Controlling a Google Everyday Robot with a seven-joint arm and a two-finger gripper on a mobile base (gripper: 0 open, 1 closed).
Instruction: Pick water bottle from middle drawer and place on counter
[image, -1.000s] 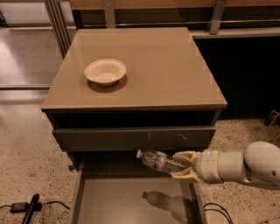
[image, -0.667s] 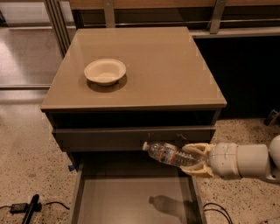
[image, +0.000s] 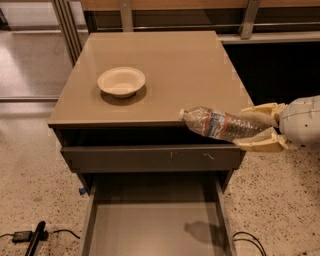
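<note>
**A:** How far along is the job looking?

**B:** About halfway, I'm judging. The square tan glossy counter (image: 200, 60) on the grey cabinet isn't carrying the bottle yet. The wide shallow grey-brown middle drawer (image: 150, 225) is standing pulled out with nothing lying on its bare bottom, only a shadow. So the pick is looking done, and the placing is what's remaining.

**A:** Where's the bottle sitting, then?

**B:** The cream two-finger gripper (image: 240, 128) is reaching in from the right, level with the counter's front right corner, and it's clamping the base end of the small clear ribbed water bottle with the red-and-dark label band (image: 220, 125). The bottle is lying almost level in the air. Its white cap is pointing left and overlapping the counter's front edge in this view, and its body is hanging in front of that corner. It's clearing the top.

**A:** Is anything getting in the way?

**B:** Not much. The plain scratched grey drawer front (image: 150, 157) is sitting shut just under the bottle. A shallow round off-white paper bowl (image: 121, 81) is resting left of centre on the counter, well apart from the bottle, so the right half is offering room. Down on the speckled terrazzo floor (image: 30, 165), a black cabled device (image: 34, 239) is lying left of the drawer, and a dark cable loop (image: 247, 241) is lying to its right, neither of them near the path.
</note>
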